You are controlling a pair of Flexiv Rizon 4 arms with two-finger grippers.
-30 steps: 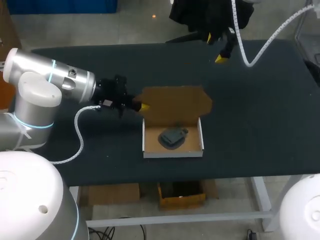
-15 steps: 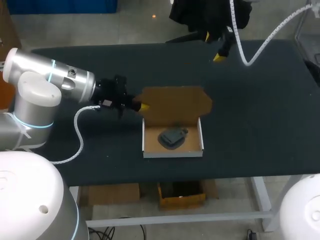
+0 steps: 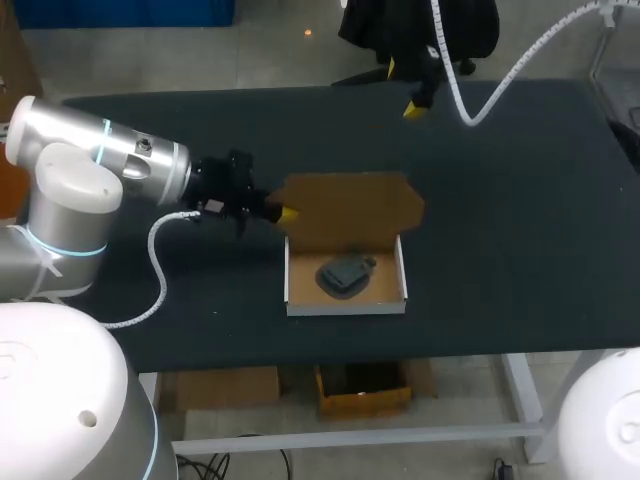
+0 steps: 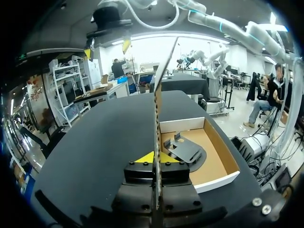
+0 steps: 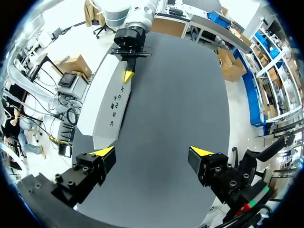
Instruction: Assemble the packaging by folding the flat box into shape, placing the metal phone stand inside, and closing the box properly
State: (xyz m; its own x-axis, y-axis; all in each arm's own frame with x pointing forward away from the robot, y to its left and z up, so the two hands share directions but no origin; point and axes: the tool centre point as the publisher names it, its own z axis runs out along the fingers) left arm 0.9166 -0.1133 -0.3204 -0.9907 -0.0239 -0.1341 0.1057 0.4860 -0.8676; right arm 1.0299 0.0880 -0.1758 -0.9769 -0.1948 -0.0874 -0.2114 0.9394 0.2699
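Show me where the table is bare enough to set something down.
Widest bare stretch: the table right of the box, out to its right edge. Also bare: the far strip beyond the lid, though the open right gripper hangs over it. Crowded: left of the box, where the left gripper clamps the lid.

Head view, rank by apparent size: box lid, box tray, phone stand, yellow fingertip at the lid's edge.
1. Lid and tray: they look about alike, so I won't rank one over the other.
2. Phone stand, lying in the tray.
3. Yellow fingertip, smallest.
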